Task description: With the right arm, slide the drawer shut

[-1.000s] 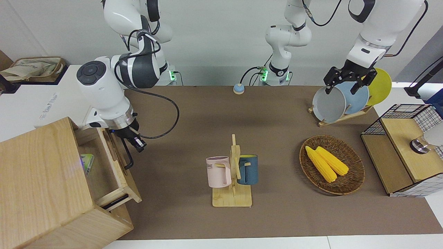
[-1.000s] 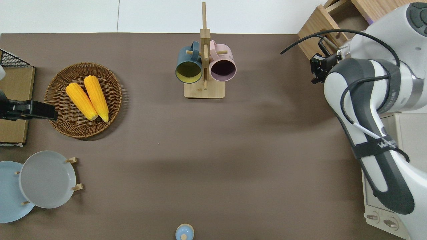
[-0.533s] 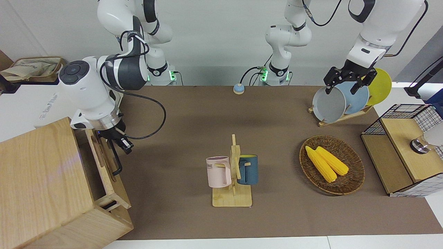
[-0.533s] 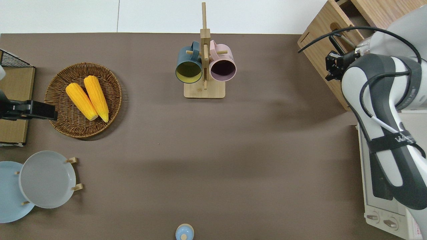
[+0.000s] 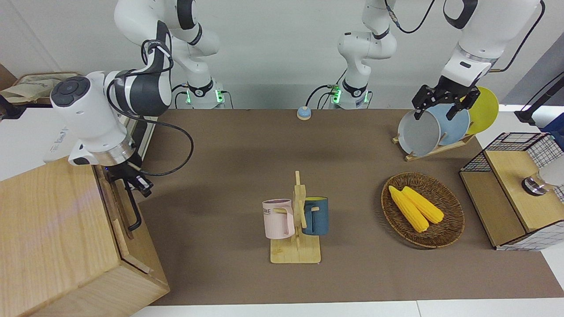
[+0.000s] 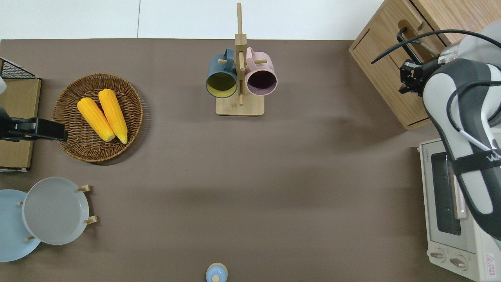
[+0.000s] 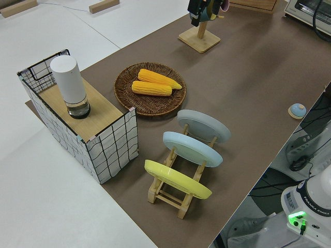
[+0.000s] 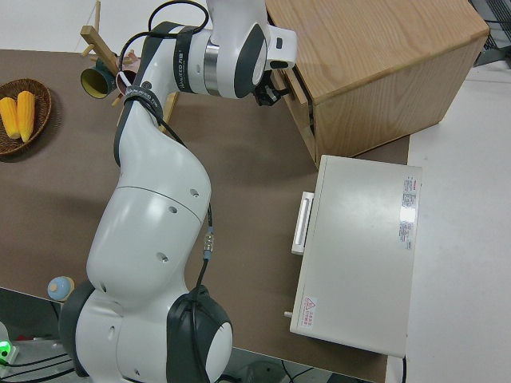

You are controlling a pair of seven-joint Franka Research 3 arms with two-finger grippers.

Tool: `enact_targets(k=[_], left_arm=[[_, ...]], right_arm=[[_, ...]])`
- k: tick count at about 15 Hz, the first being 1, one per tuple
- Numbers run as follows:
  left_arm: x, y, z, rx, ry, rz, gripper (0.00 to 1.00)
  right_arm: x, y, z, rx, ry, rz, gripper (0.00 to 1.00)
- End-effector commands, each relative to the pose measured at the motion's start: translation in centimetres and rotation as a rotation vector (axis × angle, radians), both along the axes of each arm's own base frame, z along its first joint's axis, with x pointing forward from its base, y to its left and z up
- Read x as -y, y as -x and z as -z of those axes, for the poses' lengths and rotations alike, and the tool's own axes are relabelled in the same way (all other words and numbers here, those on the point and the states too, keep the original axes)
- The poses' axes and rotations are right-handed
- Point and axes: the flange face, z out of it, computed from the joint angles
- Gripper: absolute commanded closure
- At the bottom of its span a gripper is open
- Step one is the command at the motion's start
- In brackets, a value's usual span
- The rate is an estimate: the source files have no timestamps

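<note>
The drawer (image 5: 115, 203) sits pushed into the big wooden cabinet (image 5: 53, 237), its front flush with the cabinet's face. The cabinet stands at the right arm's end of the worktop (image 5: 246, 149), farther from the robots than the white oven (image 6: 454, 219).

The right gripper (image 5: 134, 182) is at the drawer's front, right by the end of the black bar handle (image 5: 133, 207) that is nearer to the robots. It looks to be touching the handle there — its fingers are closed, but I cannot tell if they hold the bar. A black cable (image 5: 176, 145) loops from the right arm (image 5: 97, 119) over the worktop.

The left arm (image 5: 476, 39) is parked, and its gripper (image 5: 443, 105) has its fingers spread apart, holding nothing.

In the middle of the worktop stands a wooden mug rack (image 5: 297, 233) with a pink mug (image 5: 277, 219) and a blue mug (image 5: 316, 215) hanging on it. Toward the left arm's end lies a woven basket (image 5: 449, 229) with two corn cobs (image 5: 414, 209) in it. Nearer to the robots than the basket is a plate rack (image 5: 429, 149) holding a grey, a blue and a yellow plate.
</note>
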Motion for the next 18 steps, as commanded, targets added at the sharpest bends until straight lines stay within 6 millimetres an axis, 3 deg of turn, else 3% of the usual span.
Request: enact_targets(k=[1, 10, 15, 18], left_arm=[[0.0, -0.4, -0.3, 0.008, -0.018, 0.006, 0.0], [0.0, -0.4, -0.3, 0.008, -0.017, 0.006, 0.0], [0.0, -0.4, -0.3, 0.008, -0.017, 0.006, 0.0], [0.0, -0.4, -0.3, 0.008, -0.018, 0.006, 0.0]], right_arm=[[1.4, -0.5, -0.2, 0.024, -0.001, -0.035, 1.0], [1.5, -0.5, 0.1, 0.021, -0.005, -0.034, 1.0], [0.0, -0.4, 0.2, 0.011, -0.006, -0.054, 1.0], [-2.6, -0.4, 0.3, 0.002, 0.007, -0.088, 1.0]])
